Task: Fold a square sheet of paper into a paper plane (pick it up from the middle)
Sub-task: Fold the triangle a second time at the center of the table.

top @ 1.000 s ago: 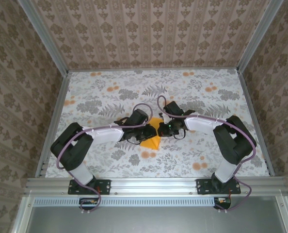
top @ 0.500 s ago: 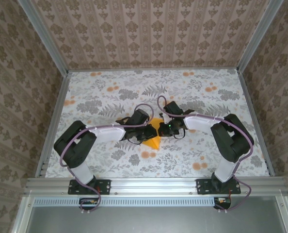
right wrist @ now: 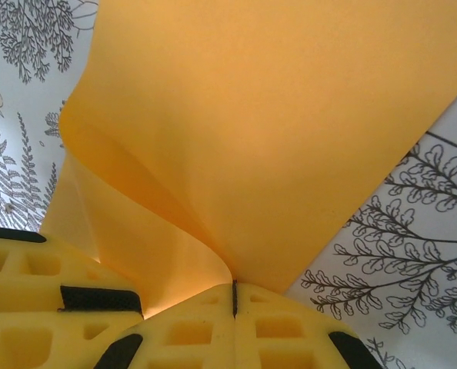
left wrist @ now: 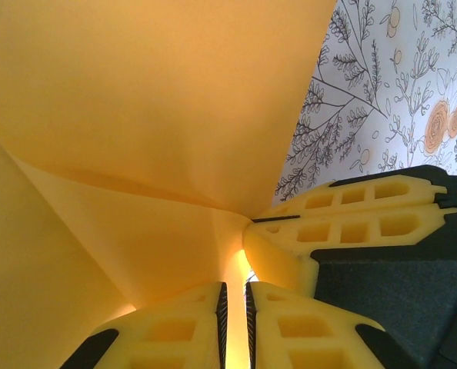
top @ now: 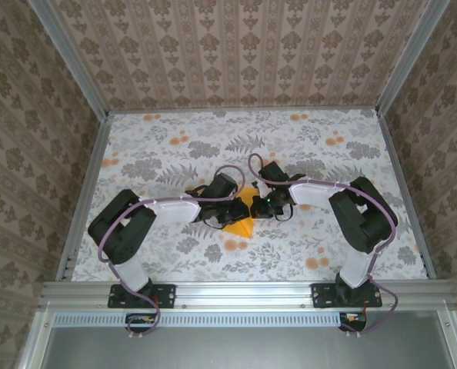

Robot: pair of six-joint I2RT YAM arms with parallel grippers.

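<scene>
**arms edge inward over the orange sheet**

since a second ago both elbows have shifted toward the centre. the left end effector (left wrist: 234, 290) is part open at the raised middle of the square sheet of paper (left wrist: 159, 100). the right end effector (right wrist: 234, 290), pressed together, grips the same ridge just beside it, mid-table (top: 328, 231).

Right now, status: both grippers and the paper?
Left gripper part open at the paper. Right gripper shut on it, paper curved between them. Grippers close together, little room.
</scene>
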